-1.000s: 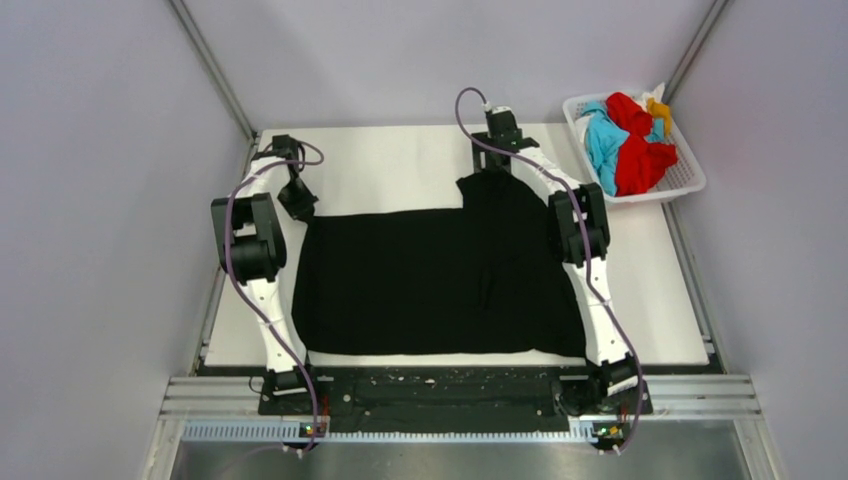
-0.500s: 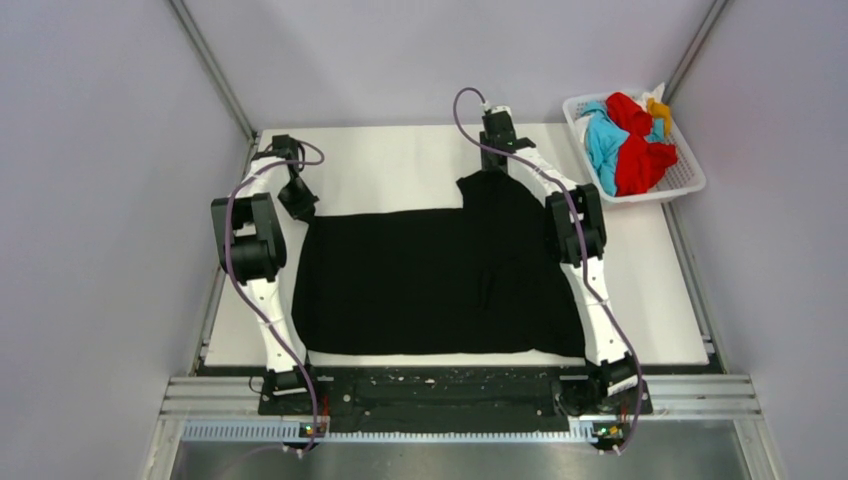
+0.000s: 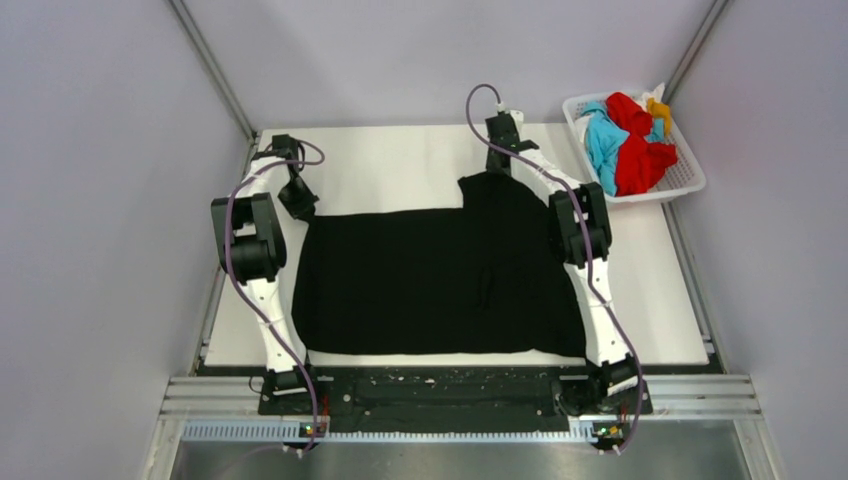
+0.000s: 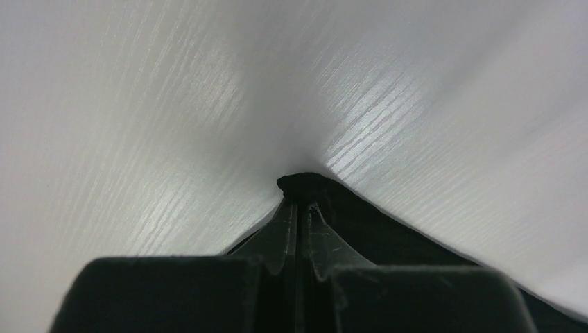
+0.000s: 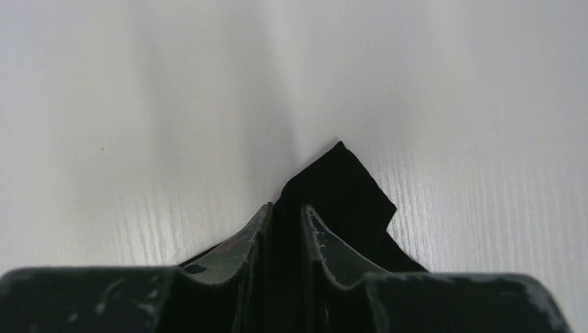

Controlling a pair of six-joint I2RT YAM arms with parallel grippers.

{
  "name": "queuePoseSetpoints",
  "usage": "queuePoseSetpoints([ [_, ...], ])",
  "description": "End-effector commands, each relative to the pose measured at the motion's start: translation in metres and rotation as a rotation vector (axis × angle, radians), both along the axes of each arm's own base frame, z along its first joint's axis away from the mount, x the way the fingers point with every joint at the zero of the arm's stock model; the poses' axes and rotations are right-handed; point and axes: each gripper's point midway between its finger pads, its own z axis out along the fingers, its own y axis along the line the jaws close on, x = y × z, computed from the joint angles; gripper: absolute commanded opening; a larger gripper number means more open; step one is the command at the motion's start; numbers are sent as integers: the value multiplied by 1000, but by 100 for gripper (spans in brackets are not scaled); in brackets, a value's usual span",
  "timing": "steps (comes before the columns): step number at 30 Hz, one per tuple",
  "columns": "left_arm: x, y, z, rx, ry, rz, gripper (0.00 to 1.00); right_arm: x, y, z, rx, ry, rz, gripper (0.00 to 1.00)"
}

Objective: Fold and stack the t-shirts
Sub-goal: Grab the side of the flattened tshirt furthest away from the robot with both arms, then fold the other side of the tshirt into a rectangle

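The large black t-shirt (image 3: 440,275) lies spread flat on the white table, with one part reaching toward the far right. My left gripper (image 3: 297,203) sits at its far left corner. In the left wrist view this gripper (image 4: 299,205) is shut on a pinch of black cloth (image 4: 388,229). My right gripper (image 3: 497,168) is at the shirt's far right edge. In the right wrist view it (image 5: 286,206) is shut on a black corner (image 5: 340,180) that pokes out past the fingertips. The red (image 3: 640,160), turquoise-blue (image 3: 603,140) and orange-yellow (image 3: 658,105) t-shirts lie bunched in the basket.
A white lattice basket (image 3: 690,182) stands at the far right corner of the table (image 3: 400,165). Grey walls close in the left, the far side and the right. A metal rail (image 3: 460,395) runs along the near edge by the arm bases.
My right gripper has closed from wide open onto the black shirt's far right corner, and its wrist has shifted slightly. The left arm and the shirt's body have stayed put.
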Motion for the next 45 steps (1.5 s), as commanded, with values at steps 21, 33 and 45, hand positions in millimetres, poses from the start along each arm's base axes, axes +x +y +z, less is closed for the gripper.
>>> queuePoseSetpoints([
  [21,17,-13,53,-37,-240,-60,0,-83,25,135,118,-164,224,0],
  [33,-23,-18,55,-36,-274,-40,0,-207,29,180,151,-152,351,0],
  [45,-66,-17,68,-3,-338,6,0,-325,29,189,253,-70,527,0],
])
